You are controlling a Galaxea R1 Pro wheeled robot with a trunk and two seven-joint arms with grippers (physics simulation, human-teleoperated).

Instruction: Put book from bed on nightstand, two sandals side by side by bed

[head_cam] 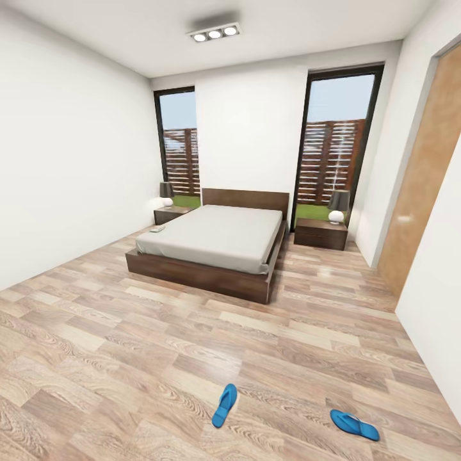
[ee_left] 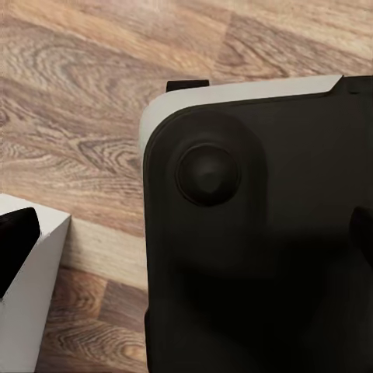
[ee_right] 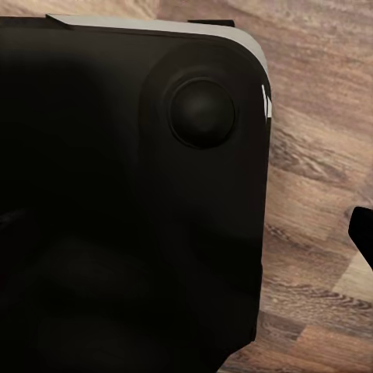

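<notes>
Sandals (head_cam: 225, 404) (head_cam: 354, 424) apart on floor, far from bed (head_cam: 218, 246) | book (head_cam: 157, 228) at its left edge | we cannot tell either hand's state, arms tucked for driving.

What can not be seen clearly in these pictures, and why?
- The book: in the head view, a tiny pale speck at the bed's near left corner; cover unreadable, too small.
- Left nightstand: partly hidden behind the bed.
- Both wrist views: the robot's dark base blocks most of the floor; whether the fingers are open cannot be told.
- The sandals: straps too small to read.
</notes>
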